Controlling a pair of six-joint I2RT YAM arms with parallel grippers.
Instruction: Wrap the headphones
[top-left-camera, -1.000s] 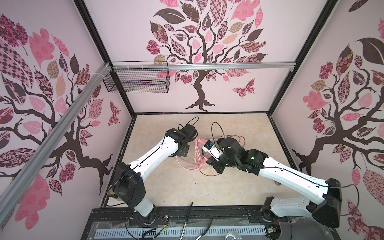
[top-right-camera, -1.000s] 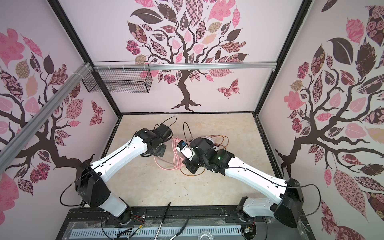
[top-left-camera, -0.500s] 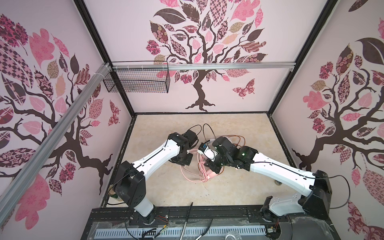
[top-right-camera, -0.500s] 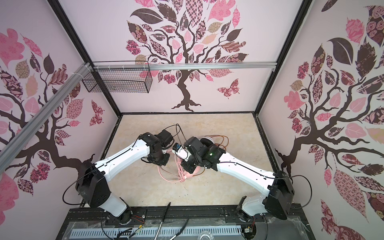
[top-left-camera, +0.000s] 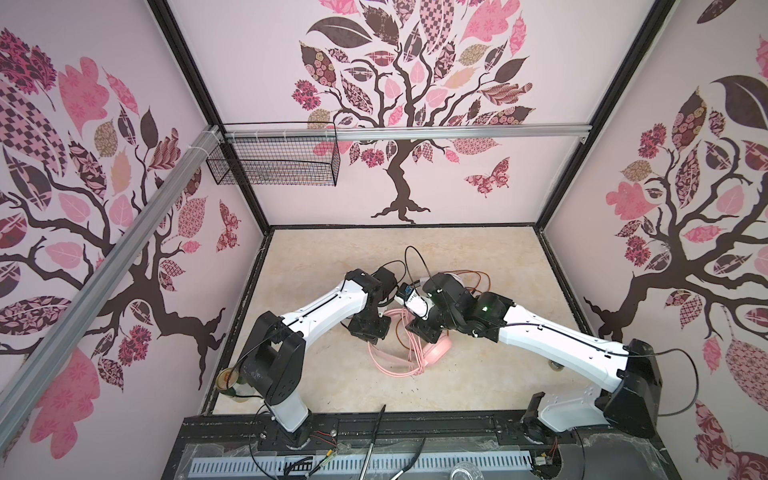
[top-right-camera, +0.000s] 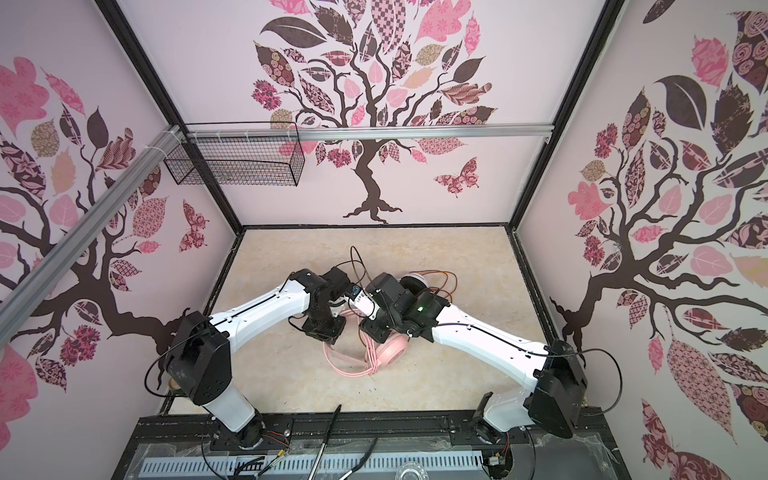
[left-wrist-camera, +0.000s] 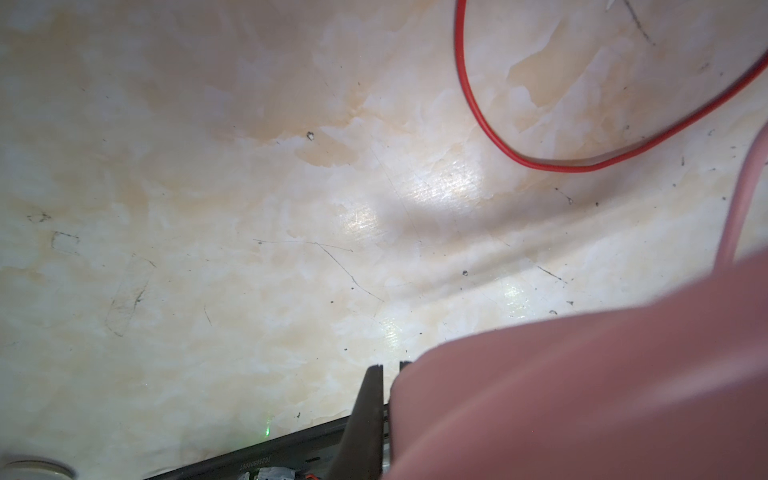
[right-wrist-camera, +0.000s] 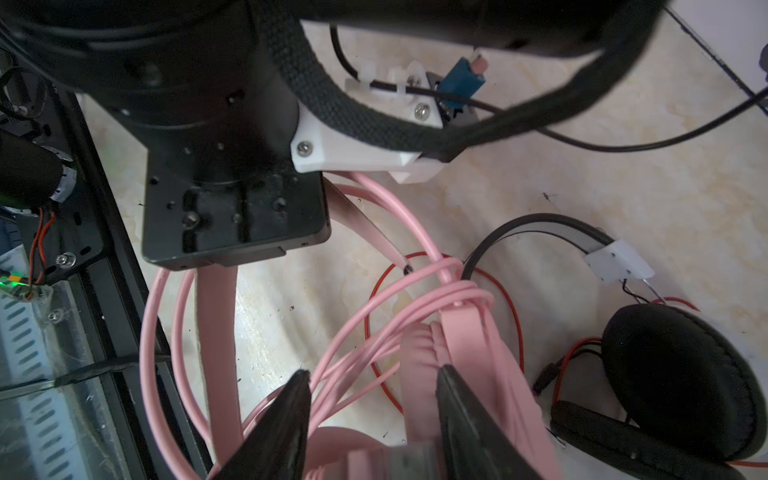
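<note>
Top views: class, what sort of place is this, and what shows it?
Probably a robot test booth: two white arms mounted on a front rail, a marble-look tabletop, tree-printed walls.

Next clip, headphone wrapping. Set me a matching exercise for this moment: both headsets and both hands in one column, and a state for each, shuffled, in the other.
Column one:
1. pink headset
2. white-and-black headset
3. left hand
4. right hand

Column two:
A. jaws apart
B. black earpads, neither hand on it
C. jaws shut
D. own cord looped round its band

Pairs: 1-D, 2-B, 3-C, 4-A
</note>
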